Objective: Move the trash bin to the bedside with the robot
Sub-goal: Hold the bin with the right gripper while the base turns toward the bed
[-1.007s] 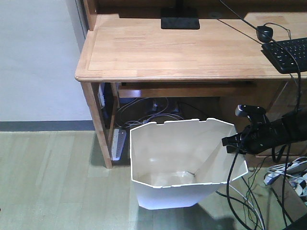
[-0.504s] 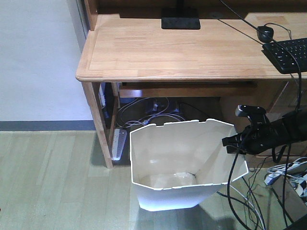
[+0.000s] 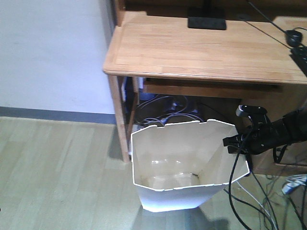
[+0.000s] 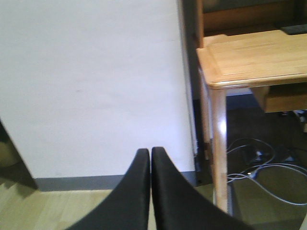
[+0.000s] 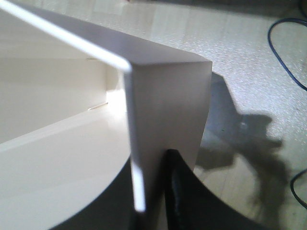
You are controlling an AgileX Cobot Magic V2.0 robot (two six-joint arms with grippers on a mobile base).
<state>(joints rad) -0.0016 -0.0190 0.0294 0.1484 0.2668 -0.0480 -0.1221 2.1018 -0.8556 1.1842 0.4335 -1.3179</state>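
Note:
The white trash bin (image 3: 182, 163) hangs off the floor in front of the desk, its cream inside showing. My right gripper (image 3: 229, 143) reaches in from the right and is shut on the bin's right rim. In the right wrist view the bin wall (image 5: 163, 96) runs between the two black fingers, one inside and one outside, with the gripper (image 5: 151, 191) clamped on it. My left gripper (image 4: 151, 153) is shut with nothing in it and faces a white wall. The bedside is out of view.
A light wooden desk (image 3: 201, 48) stands behind the bin, with tangled cables (image 3: 168, 108) underneath and a desk leg (image 3: 117, 120) to the bin's left. A mouse (image 3: 293, 34) and a black stand base (image 3: 206, 22) lie on top. White wall (image 3: 48, 48) and wood floor (image 3: 57, 172) lie to the left.
The desk has slid rightward in the front view and more wall shows on the left. The bin and right gripper keep the same place in the frame, still joined.

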